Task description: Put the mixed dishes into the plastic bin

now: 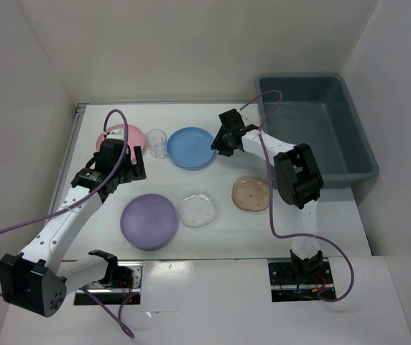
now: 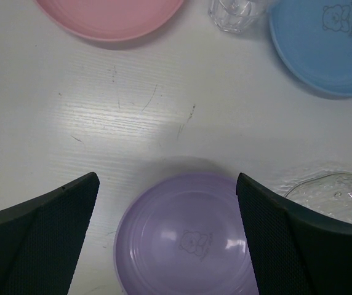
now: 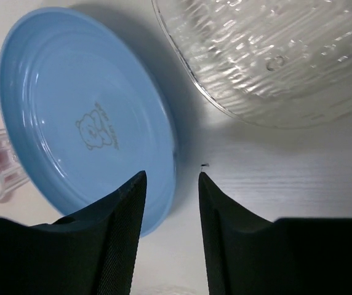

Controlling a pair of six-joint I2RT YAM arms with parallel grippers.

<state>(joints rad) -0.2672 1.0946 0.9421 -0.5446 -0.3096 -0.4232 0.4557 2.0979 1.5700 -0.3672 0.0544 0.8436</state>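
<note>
Noted right gripper astride rim of round blue plastic plate, jaws narrowly apart, left gripper spread wide; judged pickup step, requiring firm pinch, then lift toward grey-blue plastic bin.

Top view: pink plate half hidden behind left gripper. Right rim of blue plate covered by right gripper.

Left wrist view: purple plate cut off at bottom edge, clear cup at top, clear plate at right.

Right wrist view: blue plate's near rim lost behind one finger. Contact there: cannot tell.
</note>
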